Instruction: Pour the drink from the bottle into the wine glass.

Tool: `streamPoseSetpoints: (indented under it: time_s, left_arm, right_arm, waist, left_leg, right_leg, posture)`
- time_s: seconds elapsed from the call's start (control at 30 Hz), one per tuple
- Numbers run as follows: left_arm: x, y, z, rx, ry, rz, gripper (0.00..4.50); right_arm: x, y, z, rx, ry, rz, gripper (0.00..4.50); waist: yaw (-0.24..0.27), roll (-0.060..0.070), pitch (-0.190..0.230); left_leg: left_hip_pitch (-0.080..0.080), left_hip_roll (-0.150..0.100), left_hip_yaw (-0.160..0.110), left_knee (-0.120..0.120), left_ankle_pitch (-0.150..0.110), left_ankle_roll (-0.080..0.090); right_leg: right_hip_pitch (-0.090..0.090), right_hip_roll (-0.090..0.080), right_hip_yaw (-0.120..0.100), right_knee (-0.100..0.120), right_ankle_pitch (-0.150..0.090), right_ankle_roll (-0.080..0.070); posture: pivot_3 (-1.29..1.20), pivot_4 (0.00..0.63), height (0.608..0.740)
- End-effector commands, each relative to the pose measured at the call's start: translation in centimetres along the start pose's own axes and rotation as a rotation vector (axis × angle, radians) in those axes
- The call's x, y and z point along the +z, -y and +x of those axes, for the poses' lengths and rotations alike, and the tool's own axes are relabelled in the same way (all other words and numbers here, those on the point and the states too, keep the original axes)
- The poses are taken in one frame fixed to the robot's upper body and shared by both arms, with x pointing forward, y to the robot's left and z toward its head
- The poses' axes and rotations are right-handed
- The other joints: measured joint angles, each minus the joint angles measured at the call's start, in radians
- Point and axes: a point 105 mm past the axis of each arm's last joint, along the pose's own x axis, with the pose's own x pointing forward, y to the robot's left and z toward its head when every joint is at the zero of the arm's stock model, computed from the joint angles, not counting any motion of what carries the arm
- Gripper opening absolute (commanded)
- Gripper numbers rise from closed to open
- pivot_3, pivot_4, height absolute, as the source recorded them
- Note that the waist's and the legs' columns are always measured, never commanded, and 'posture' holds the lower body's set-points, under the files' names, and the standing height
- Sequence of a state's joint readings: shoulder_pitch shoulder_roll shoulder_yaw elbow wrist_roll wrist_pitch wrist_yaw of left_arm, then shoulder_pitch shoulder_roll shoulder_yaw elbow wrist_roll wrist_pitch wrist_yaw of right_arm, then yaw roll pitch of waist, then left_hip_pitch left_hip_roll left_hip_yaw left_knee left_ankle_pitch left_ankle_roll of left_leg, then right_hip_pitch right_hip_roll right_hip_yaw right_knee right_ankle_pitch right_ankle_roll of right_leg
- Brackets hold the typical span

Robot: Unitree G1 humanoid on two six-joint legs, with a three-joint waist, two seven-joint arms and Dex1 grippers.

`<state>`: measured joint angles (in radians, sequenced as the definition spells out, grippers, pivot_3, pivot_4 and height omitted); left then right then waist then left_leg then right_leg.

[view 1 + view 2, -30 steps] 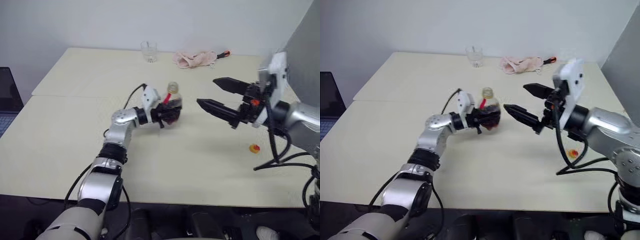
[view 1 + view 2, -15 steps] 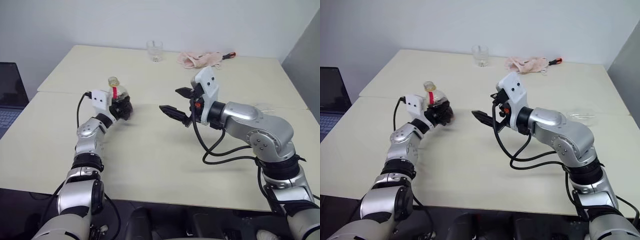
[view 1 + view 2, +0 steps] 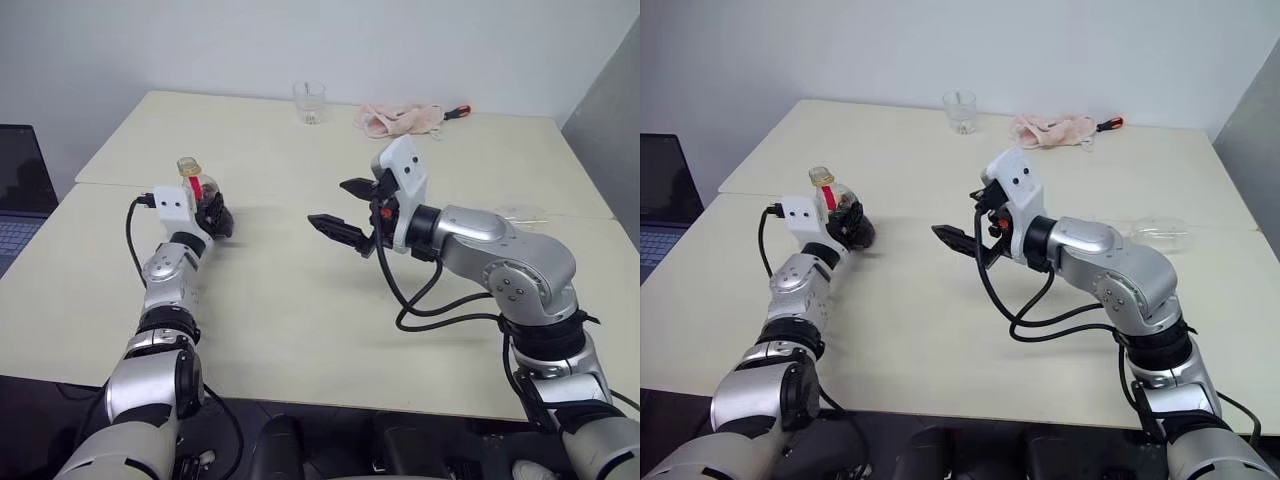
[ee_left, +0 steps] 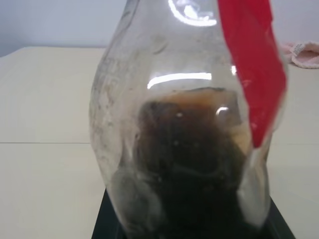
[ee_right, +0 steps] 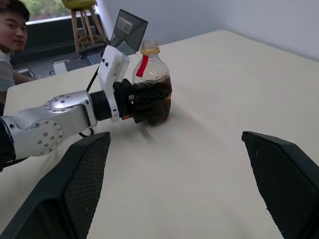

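My left gripper is shut on the belly of the bottle, which it holds upright at the left side of the table. The bottle is clear, with a red neck label and a yellow ring at its mouth. The drink fills its lower part, dark brown. Over the table's middle my right gripper stands open and level, pointing toward the bottle with a wide gap between them. A clear glass thing, seemingly the wine glass, lies on its side behind my right arm.
At the table's far edge are a short clear tumbler, a pink cloth and a red-handled tool. A laptop sits beyond the left edge. A grey panel stands at the right. A person sits beyond the table.
The camera shifted early on. My left gripper carried the bottle leftward, away from the middle. My right gripper swung in toward the middle, then held still, open throughout.
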<state>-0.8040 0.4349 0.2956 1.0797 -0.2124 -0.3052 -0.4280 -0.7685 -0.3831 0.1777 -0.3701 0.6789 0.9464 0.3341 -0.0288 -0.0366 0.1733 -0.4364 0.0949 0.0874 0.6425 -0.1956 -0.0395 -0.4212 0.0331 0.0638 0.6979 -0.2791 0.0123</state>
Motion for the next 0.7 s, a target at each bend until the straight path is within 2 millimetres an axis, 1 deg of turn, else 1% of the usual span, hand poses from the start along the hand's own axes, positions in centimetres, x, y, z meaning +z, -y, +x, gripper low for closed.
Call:
streamPoseSetpoints:
  time_s: [0.03,0.2,0.3,0.33,0.5,0.6,0.7]
  left_arm:
    - [1.0,-0.9,0.1,0.017,0.027,-0.013,1.71]
    - [1.3,-1.2,0.1,0.045,0.048,-0.026,3.29]
    - [1.1,-0.9,0.0,0.037,0.046,-0.025,4.29]
    - [0.9,-0.8,0.0,0.034,0.044,-0.024,4.47]
    - [0.2,-0.9,-0.6,0.023,0.031,-0.037,4.47]
    - [-0.2,-1.1,-1.2,0.015,0.02,-0.029,4.47]
    - [-1.1,-0.5,-2.0,-0.042,-0.008,-0.046,4.47]
  right_arm:
    - [1.7,-0.2,-0.5,-0.005,0.057,-0.046,4.5]
    - [1.7,-0.1,-0.6,-0.009,0.056,-0.047,4.5]
    - [1.7,-0.2,-0.7,-0.005,0.057,-0.049,4.5]
    - [1.7,-0.2,-0.7,-0.005,0.057,-0.049,4.5]
    - [1.6,0.1,-1.4,-0.004,0.054,-0.056,4.5]
    - [1.7,0.5,-2.0,-0.017,0.055,-0.053,4.5]
    - [1.4,1.1,-2.6,-0.033,0.042,-0.057,4.5]
  waist:
    - [0.0,0.0,0.0]
    - [0.0,0.0,0.0]
    - [0.0,0.0,0.0]
    - [0.0,0.0,0.0]
    - [0.0,0.0,0.0]
    - [-0.001,0.0,0.0]
    - [-0.001,0.0,0.0]
  left_leg:
    - [0.0,0.0,0.0,0.0,0.0,0.0]
    - [0.0,0.0,0.0,0.0,0.0,0.0]
    - [0.0,0.0,0.0,0.0,0.0,0.0]
    - [0.0,0.0,0.0,0.0,0.0,0.0]
    - [0.0,0.0,0.0,0.0,0.0,0.0]
    - [0.0,0.0,0.0,0.0,0.0,0.0]
    - [0.0,0.0,0.0,0.0,0.0,0.0]
  right_leg:
    - [0.0,0.0,0.0,0.0,0.0,0.0]
    - [0.0,0.0,0.0,0.0,0.0,0.0]
    - [0.0,0.0,0.0,0.0,0.0,0.0]
    - [0.0,0.0,0.0,0.0,0.0,0.0]
    - [0.0,0.0,0.0,0.0,0.0,0.0]
    - [0.0,0.0,0.0,0.0,0.0,0.0]
    - [0.0,0.0,0.0,0.0,0.0,0.0]
  posture:
    - [0.0,0.15,0.74]
    - [0.0,0.15,0.74]
    - [0.0,0.15,0.74]
    - [0.0,0.15,0.74]
    - [0.0,0.15,0.74]
    - [0.0,0.15,0.74]
    - [0.0,0.15,0.74]
